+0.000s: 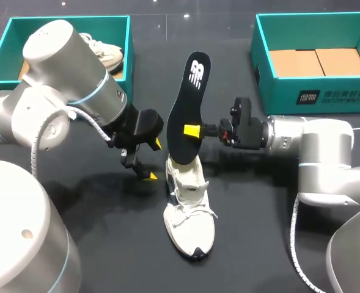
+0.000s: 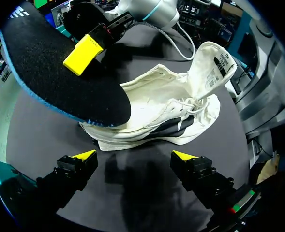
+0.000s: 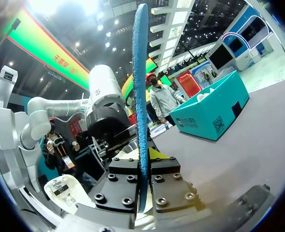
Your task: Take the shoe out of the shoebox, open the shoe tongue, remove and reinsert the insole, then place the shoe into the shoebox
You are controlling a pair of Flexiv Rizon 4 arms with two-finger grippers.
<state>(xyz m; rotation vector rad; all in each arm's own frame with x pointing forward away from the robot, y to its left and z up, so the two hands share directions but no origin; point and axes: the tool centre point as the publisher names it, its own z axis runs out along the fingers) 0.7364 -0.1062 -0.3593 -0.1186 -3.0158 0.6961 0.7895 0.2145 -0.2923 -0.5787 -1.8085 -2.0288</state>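
Insole [image 1: 191, 104] is out, pinched upright in my right pincer [image 1: 192, 130] over the shoe [image 1: 189, 213] on the counter [image 1: 259, 213], left pincer [image 1: 154, 160] wide open and empty, so reinsertion looks next: guide it down into the opening.

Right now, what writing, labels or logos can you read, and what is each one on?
Insole: a white logo near its upper end, a mark, no words.
Right box: white print on its front wall, too small to read.
Shoe tongue: a label with lines of small print, too blurred to read.
Nothing reads clearly enough to quote.
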